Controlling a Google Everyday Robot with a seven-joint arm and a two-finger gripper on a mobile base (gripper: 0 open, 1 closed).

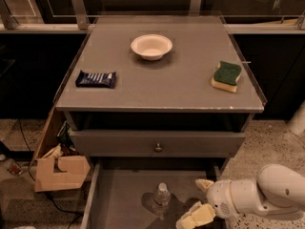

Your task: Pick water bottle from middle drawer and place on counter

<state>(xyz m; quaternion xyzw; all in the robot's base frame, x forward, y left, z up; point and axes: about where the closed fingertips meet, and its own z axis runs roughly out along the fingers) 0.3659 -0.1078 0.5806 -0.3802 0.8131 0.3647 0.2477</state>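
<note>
The water bottle (161, 198) stands upright on the floor of the open middle drawer (114, 199), near its centre. It is small and clear with a white cap. My gripper (197, 202) is low at the bottom right, over the drawer's right side, a short way right of the bottle and apart from it. Its two pale fingers (195, 217) are spread open and hold nothing. The counter (162, 75) is the grey cabinet top above.
On the counter are a white bowl (151, 46), a dark blue snack bar (96, 78) and a green-and-yellow sponge (226, 76). A closed drawer front with a round knob (158, 148) is above the open drawer. A cardboard box (59, 168) stands on the floor at left.
</note>
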